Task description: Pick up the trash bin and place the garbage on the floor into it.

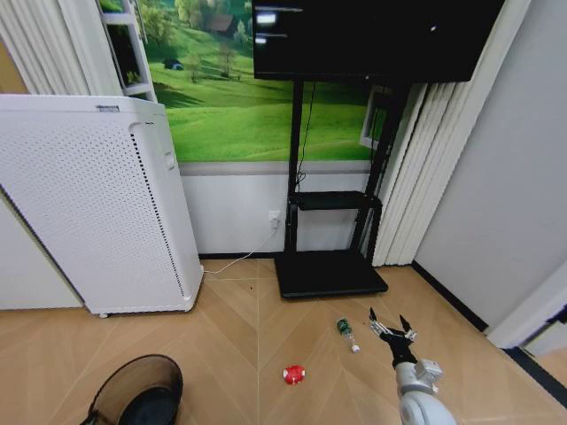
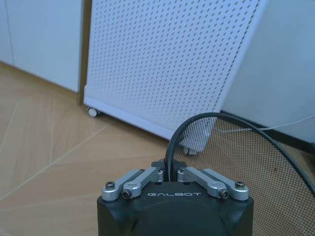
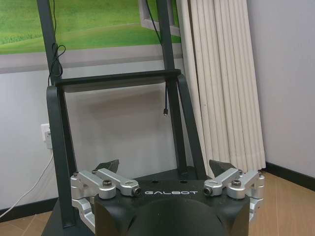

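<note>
- Left gripper (image 2: 169,173): jaws closed on the rim of the trash bin (image 1: 137,391). The left wrist view shows the black rim wire running up from between the linkages and arcing off over the mesh wall.
- Trash bin: black wire mesh, tilted, mouth open toward the head camera, at the near left of the floor (image 1: 230,345). Whether its base touches the parquet cannot be told.
- Right gripper (image 1: 391,327): fingers spread wide, nothing between them. It hangs over the floor at the near right, tips pointing toward the back of the room.
- Right wrist view confirms it: both fingertips (image 3: 109,165) stand well apart with only the stand base behind them.
- Red-and-white piece (image 1: 293,374): lies on the parquet between the bin and the right arm, apart from both.
- Clear bottle (image 1: 347,334), green label: lies on its side on the floor just left of the right gripper's tips, not touching them, white cap toward the robot.
- TV stand (image 1: 330,273): flat black base on the floor beyond the bottle, twin posts, one shelf.
- White perforated appliance (image 1: 97,204): upright on casters, behind the bin; the left wrist view shows its lower corner through the mesh.
- Back wall: grey panel with a socket and white cable, green meadow mural above.
- Curtain (image 3: 221,83): cream, pleated, at the right of the stand.
</note>
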